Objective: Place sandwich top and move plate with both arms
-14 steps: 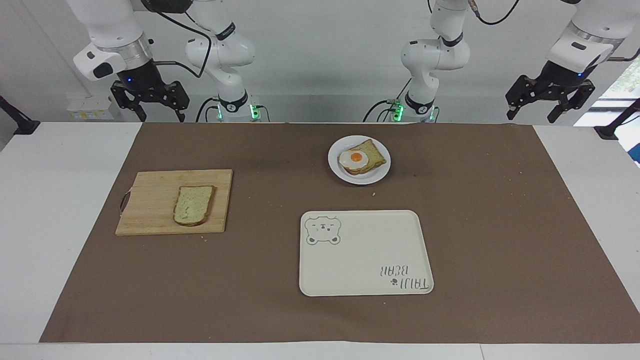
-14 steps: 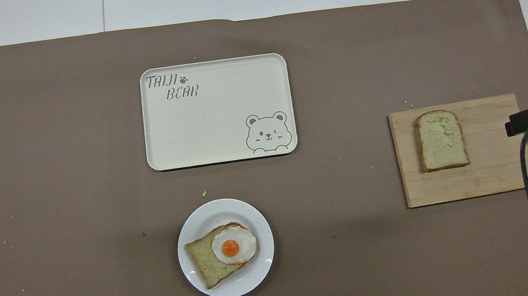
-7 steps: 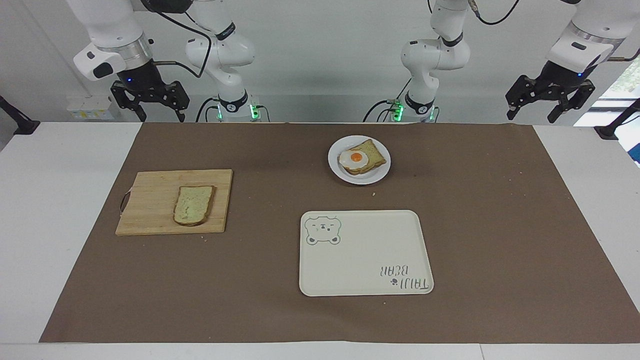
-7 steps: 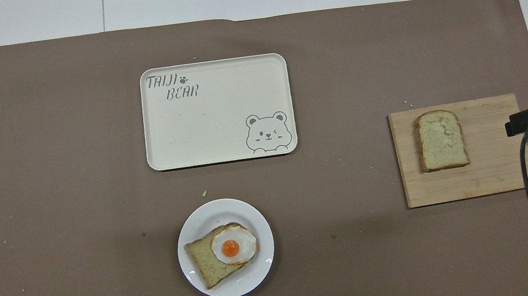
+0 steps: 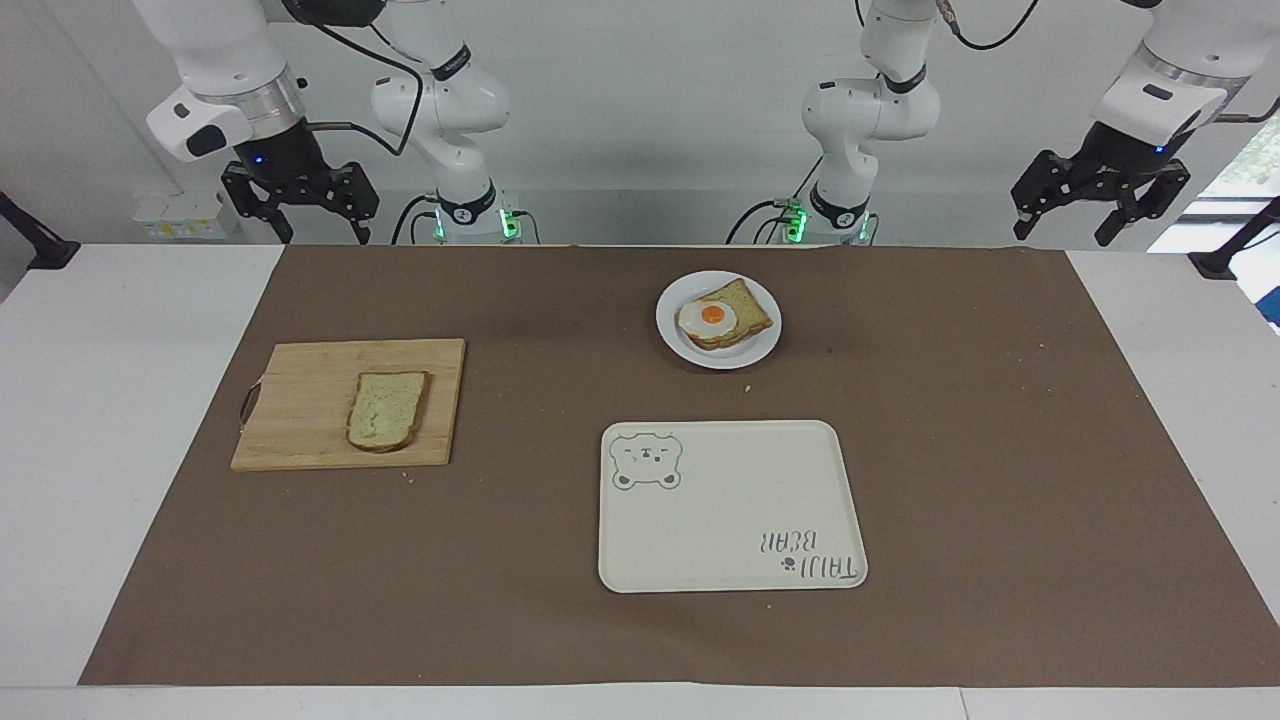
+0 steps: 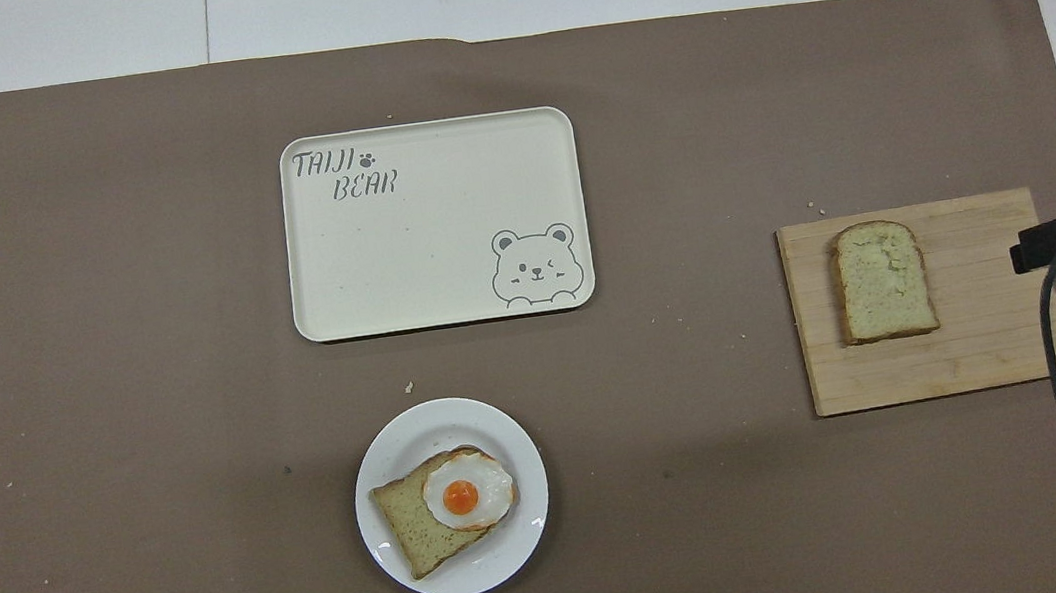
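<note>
The sandwich top [image 5: 386,410] is a plain speckled slice lying flat on a wooden cutting board [image 5: 300,430] toward the right arm's end; it also shows in the overhead view [image 6: 883,280]. The small white plate [image 5: 745,352] sits near the robots and carries a bread slice [image 5: 745,303] with a fried egg [image 5: 712,316]; the plate also shows in the overhead view [image 6: 519,549]. My right gripper [image 5: 322,238] hangs open and empty above the table's right edge, off the board. My left gripper [image 5: 1065,232] hangs open and empty above the middle of its end.
A cream rectangular tray [image 5: 730,510] with a bear drawing lies farther from the robots than the plate, also in the overhead view [image 6: 440,237]. A brown mat [image 5: 950,450] covers the table. Crumbs are scattered on it.
</note>
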